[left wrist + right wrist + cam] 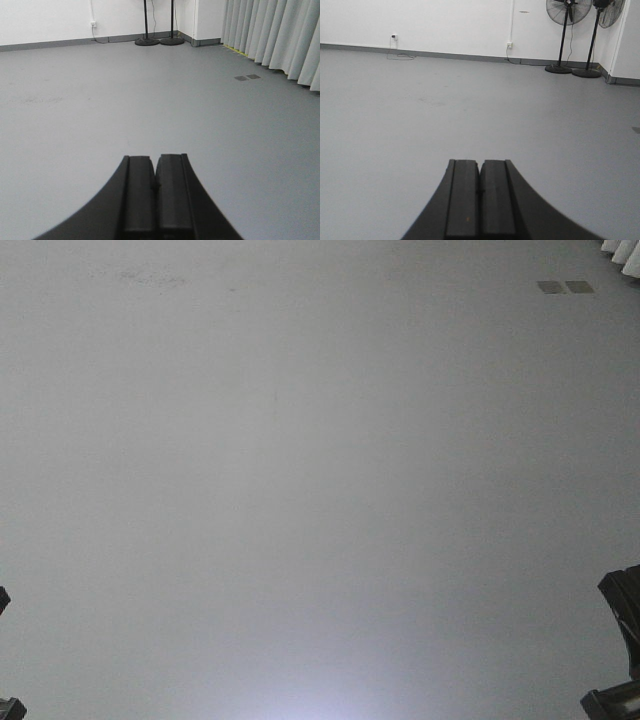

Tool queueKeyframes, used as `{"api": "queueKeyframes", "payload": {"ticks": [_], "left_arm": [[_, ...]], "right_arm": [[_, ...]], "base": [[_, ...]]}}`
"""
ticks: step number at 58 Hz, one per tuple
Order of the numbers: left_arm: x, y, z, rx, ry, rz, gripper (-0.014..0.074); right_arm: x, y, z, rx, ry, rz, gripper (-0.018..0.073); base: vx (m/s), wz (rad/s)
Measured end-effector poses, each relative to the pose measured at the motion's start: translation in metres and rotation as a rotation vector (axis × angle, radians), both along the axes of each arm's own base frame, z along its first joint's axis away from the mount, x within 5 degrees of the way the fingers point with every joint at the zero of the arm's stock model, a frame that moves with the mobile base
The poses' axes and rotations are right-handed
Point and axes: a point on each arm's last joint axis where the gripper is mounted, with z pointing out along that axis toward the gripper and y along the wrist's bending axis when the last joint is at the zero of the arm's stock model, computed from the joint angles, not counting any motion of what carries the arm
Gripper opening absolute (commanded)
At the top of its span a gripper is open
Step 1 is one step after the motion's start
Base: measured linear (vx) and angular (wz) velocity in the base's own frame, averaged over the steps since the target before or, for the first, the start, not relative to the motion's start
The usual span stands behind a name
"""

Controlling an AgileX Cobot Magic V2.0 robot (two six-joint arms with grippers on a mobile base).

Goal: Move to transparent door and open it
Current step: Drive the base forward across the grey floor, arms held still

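The transparent door is out of view in every frame. My left gripper (155, 159) is shut and empty, its black jaws pressed together, pointing out over bare grey floor. My right gripper (480, 162) is also shut and empty over the same floor. In the front view only dark bits of the left arm (8, 708) and the right arm (620, 650) show at the bottom corners.
Grey floor (320, 490) fills the front view. Pale curtains (280, 35) hang along the right. Two floor fans (567, 37) on black round bases stand by the white back wall (420, 20). Two small grey floor plates (565, 286) lie near the curtains.
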Motion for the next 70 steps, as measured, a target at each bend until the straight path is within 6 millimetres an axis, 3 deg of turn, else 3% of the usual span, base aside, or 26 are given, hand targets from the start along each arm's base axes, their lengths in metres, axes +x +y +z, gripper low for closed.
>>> {"api": "queueKeyframes", "payload": {"ticks": [25,70], "left_arm": [[0.0,0.0,0.0,0.0,0.0,0.0,0.0003],[0.0,0.0,0.0,0.0,0.0,0.0,0.0003]], "right_arm": [[0.0,0.0,0.0,0.0,0.0,0.0,-0.0003],[0.0,0.0,0.0,0.0,0.0,0.0,-0.0003]], "base": [[0.1,-0.02],[0.19,0.22]]}}
